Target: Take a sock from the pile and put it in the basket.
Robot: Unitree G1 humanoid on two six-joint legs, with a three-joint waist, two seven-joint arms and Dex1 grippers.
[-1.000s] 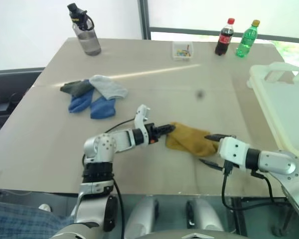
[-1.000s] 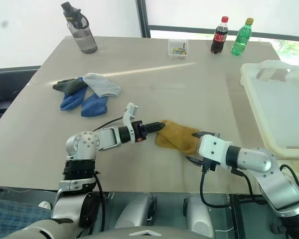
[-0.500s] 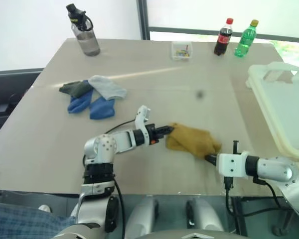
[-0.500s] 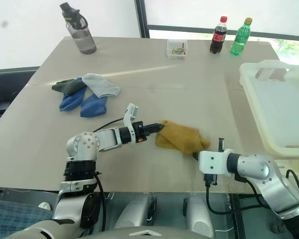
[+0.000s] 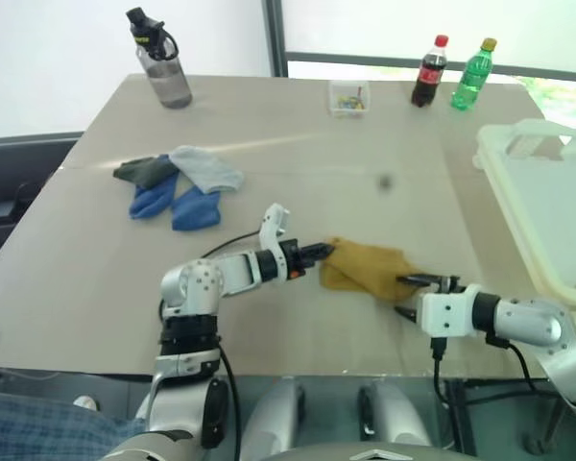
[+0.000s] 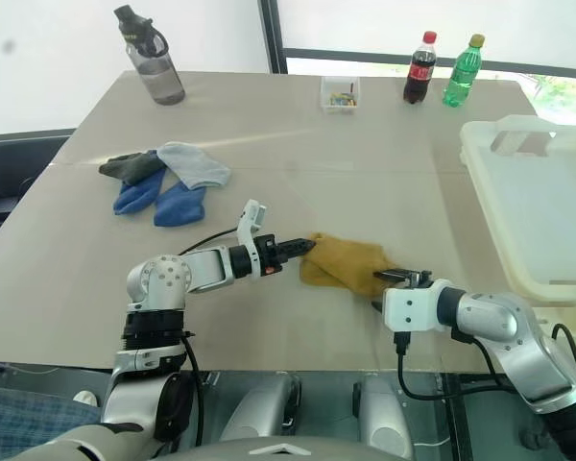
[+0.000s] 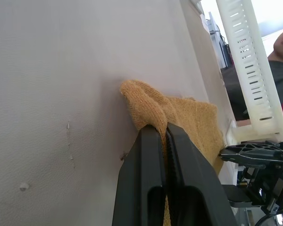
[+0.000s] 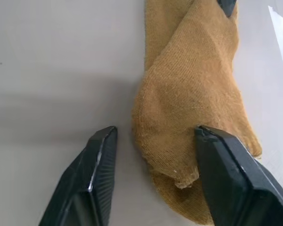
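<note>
I find the sock (image 5: 367, 269) lying flat on the table (image 5: 298, 173), low centre of frame, well apart from the pile (image 5: 178, 181) at upper left and the basket (image 5: 547, 206) at right edge. Left gripper (image 5: 324, 251) is clamped narrow on the sock's near-left edge. Right gripper (image 8: 153, 136) stands wide, fingers straddling the opposite end, gripping nothing. I judge the knit soft, light and limp; it will sag and fold. Best hold: a bunched fold near one end, pinched deep
</note>
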